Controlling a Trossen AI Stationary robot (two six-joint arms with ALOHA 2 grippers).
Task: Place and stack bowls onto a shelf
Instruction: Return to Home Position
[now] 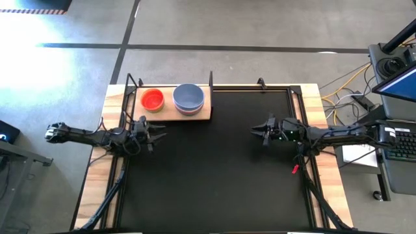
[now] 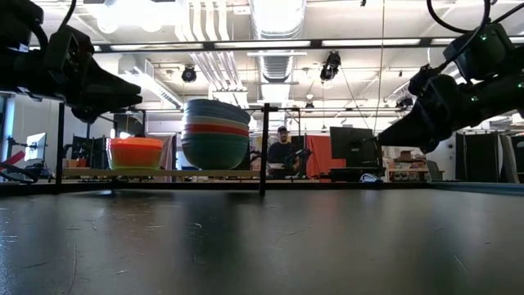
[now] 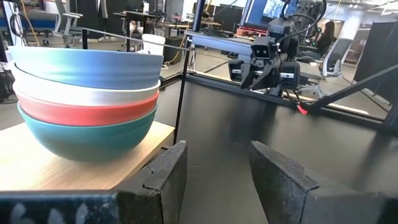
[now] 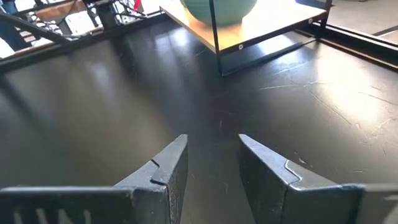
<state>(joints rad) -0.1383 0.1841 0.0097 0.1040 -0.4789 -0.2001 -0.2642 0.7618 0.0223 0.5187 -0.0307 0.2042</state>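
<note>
high view: my left gripper (image 1: 160, 134), spread, empty, just beside the shelf (image 1: 166, 114); my right gripper (image 1: 255, 132), parted, empty, well apart from it.
low view: large bowl stack (image 2: 215, 139) and small bowl stack (image 2: 135, 153) on shelf.
left wrist view: grey-blue bowl (image 3: 87, 65) topmost, ahead.

— What do we make of the arms?

— We see both as dark, slim and jointed. In the high view the left arm (image 1: 91, 135) lies at nine o'clock and has a dark outer end. The right arm (image 1: 331, 133), at three o'clock, carries small green lights.

— And the ends?

— On the left gripper (image 3: 217, 149) and the right gripper (image 4: 212, 140) we see matte black wedge fingers, each notched on its inner face. Black cables (image 1: 117, 188) run toward six o'clock.
</note>
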